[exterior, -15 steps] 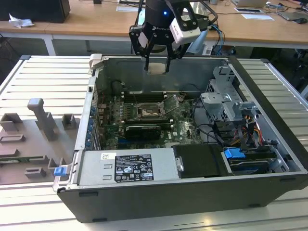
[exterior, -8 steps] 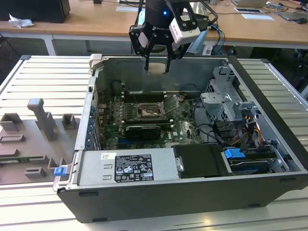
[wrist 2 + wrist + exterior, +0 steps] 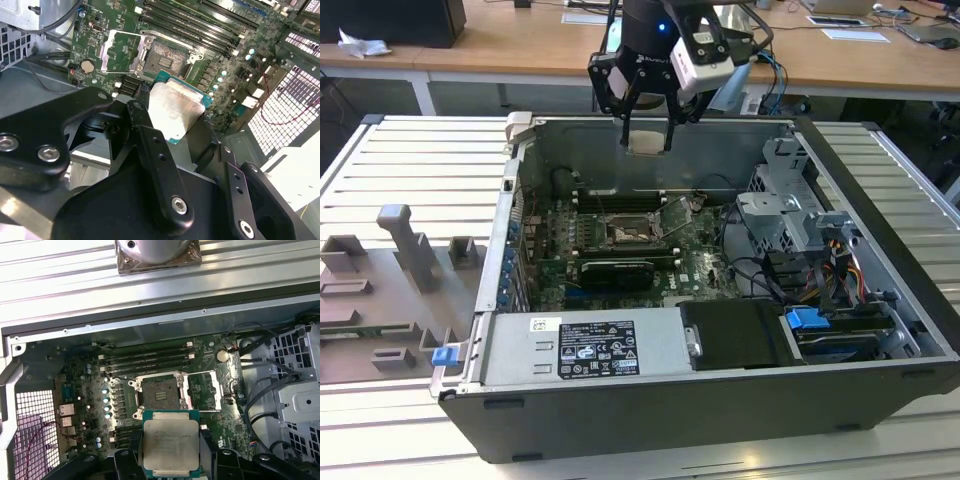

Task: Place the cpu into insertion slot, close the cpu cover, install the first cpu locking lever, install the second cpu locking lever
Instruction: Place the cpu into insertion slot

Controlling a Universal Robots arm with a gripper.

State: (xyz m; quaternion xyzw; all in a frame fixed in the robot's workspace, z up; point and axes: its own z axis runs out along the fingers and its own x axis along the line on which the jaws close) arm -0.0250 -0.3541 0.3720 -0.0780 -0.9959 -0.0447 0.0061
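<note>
The cpu (image 3: 646, 145) is seen clamped flat between the jaws of the arm (image 3: 655, 40), held high above the open computer case (image 3: 620, 420) that lies on the slatted desk (image 3: 410, 160). In both wrist views the chip's pale metal top (image 3: 171, 444) is shown gripped at two opposite edges, with nothing beneath it but air.

None of the four steps is judged complete. The insertion slot (image 3: 161, 392) is shown bare, its dark contact field exposed, and the cpu cover (image 3: 202, 390) is swung back on its hinge just beside it, so that placing, closing and both lever steps are left. The levers themselves cannot be made out with certainty.

Room above the socket is judged fair: the space directly over it is unobstructed. The long memory slots (image 3: 145, 360) are set close along one side and the raised cover along another, while a dark expansion card (image 3: 617, 270) lies near a third. The drive cage (image 3: 790, 200) and loose cables (image 3: 820, 260) are kept well apart, toward the exterior view's right. The case walls enclose the board on every side.
</note>
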